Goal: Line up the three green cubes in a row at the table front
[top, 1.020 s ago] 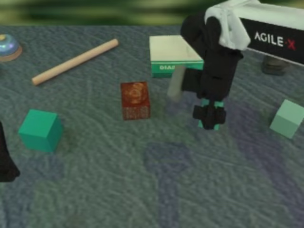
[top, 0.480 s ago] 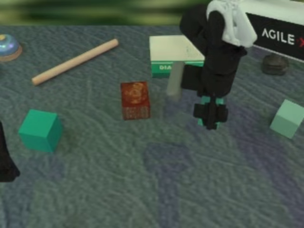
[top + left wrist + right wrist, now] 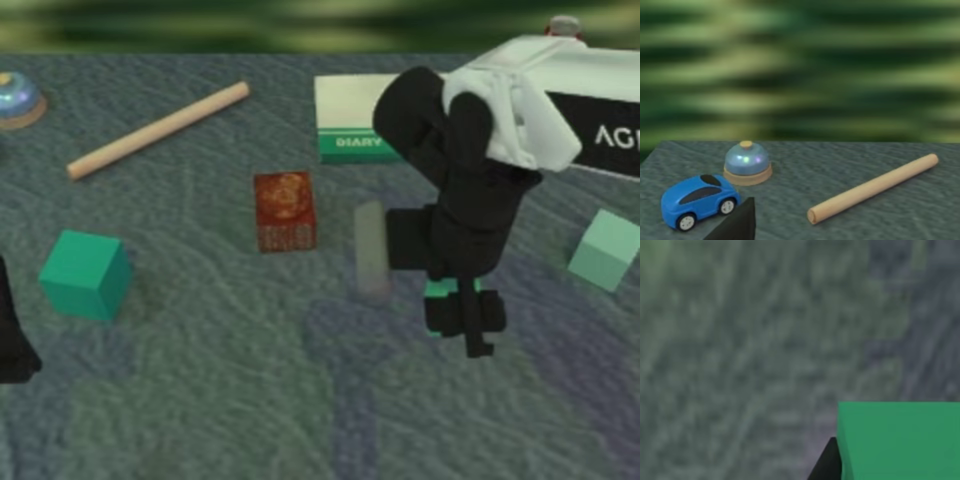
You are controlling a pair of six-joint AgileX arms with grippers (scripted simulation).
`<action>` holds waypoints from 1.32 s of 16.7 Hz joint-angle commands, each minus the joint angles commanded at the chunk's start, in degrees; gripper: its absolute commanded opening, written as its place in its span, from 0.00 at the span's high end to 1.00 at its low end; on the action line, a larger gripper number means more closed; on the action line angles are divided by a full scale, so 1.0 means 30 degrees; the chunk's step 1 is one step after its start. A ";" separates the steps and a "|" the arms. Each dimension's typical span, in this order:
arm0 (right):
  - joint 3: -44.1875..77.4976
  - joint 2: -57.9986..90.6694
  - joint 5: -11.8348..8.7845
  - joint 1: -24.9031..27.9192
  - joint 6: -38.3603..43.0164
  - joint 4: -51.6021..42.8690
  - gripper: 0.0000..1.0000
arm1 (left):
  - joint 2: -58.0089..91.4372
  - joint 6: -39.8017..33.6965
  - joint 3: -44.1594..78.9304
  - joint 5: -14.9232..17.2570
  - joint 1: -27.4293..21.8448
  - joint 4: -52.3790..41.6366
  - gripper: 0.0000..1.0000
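My right gripper (image 3: 462, 322) hangs over the middle right of the table (image 3: 250, 380), shut on the smallest bright green cube (image 3: 440, 289), which my fingers mostly hide from above. The right wrist view shows that cube (image 3: 900, 440) against one dark finger (image 3: 827, 465), above bare cloth. The large teal-green cube (image 3: 85, 275) rests at the left, near my parked left gripper (image 3: 10, 340) at the left edge. The pale mint cube (image 3: 605, 250) sits at the right edge.
A red-brown patterned block (image 3: 285, 210) stands mid-table. A wooden rod (image 3: 158, 130) lies at the back left, a green diary box (image 3: 355, 120) at the back centre, and a bell (image 3: 15, 98) at the far left. The left wrist view also shows a blue toy car (image 3: 697, 200).
My right arm has carried the small green cube toward the table front and slightly right. The other cubes and the left arm have not moved.
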 joint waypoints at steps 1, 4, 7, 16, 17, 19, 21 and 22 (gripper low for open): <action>-0.0174 -0.0174 -0.0001 0.0090 -0.0073 0.0061 1.00 | 0.0000 0.0000 0.0000 0.0000 0.0000 0.0000 0.00; -0.0188 -0.0187 -0.0001 0.0097 -0.0078 0.0066 1.00 | 0.0000 0.0000 0.0000 0.0000 0.0000 0.0000 0.00; -0.0385 -0.0005 -0.0009 0.0014 -0.0023 0.0340 1.00 | 0.0000 0.0000 0.0000 0.0000 0.0000 0.0000 0.00; -0.3101 0.1710 0.0012 0.0106 -0.0042 0.4878 1.00 | 0.0000 0.0000 0.0000 0.0000 0.0000 0.0000 0.00; -0.3101 0.1710 0.0012 0.0106 -0.0042 0.4878 1.00 | 0.0000 0.0000 0.0000 0.0000 0.0000 0.0000 0.00; -0.3101 0.1710 0.0012 0.0106 -0.0042 0.4878 0.92 | 0.0000 0.0000 0.0000 0.0000 0.0000 0.0000 0.00; -0.3101 0.1710 0.0012 0.0106 -0.0042 0.4878 0.77 | 0.0000 0.0000 0.0000 0.0000 0.0000 0.0000 0.00; -0.3101 0.1710 0.0012 0.0106 -0.0042 0.4878 0.70 | 0.0000 0.0000 0.0000 0.0000 0.0000 0.0000 0.00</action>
